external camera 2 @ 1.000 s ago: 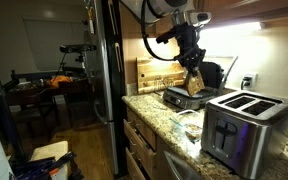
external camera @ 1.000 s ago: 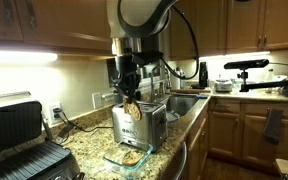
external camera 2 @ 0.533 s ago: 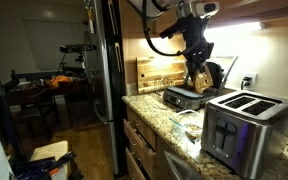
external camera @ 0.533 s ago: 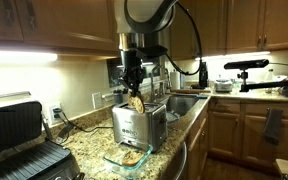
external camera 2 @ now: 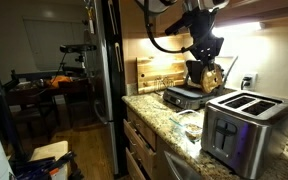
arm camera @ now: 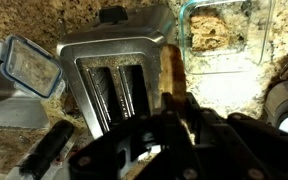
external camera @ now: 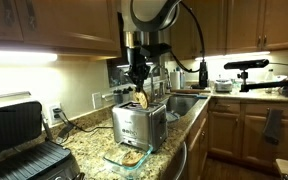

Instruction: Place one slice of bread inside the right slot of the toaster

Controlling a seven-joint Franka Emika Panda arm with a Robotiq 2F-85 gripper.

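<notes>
My gripper [external camera: 139,84] is shut on a tan slice of bread [external camera: 141,98] that hangs from its fingers above the brushed-steel toaster [external camera: 137,125]. In an exterior view the bread [external camera 2: 213,77] hangs just beyond the toaster [external camera 2: 244,125], above its far end. In the wrist view the bread [arm camera: 171,72] stands edge-on beside the toaster [arm camera: 112,70], to the right of its two dark slots. The gripper fingers [arm camera: 176,118] are dark at the bottom of that view.
A glass container [external camera: 129,157] with more bread sits in front of the toaster and also shows in the wrist view [arm camera: 217,32]. A black grill press [external camera: 22,140] stands on the granite counter. A sink [external camera: 184,103] lies behind. A cutting board [external camera 2: 159,72] leans on the wall.
My gripper has carried the bread sideways toward the toaster and now holds it over the toaster's top. The toaster and container have not moved.
</notes>
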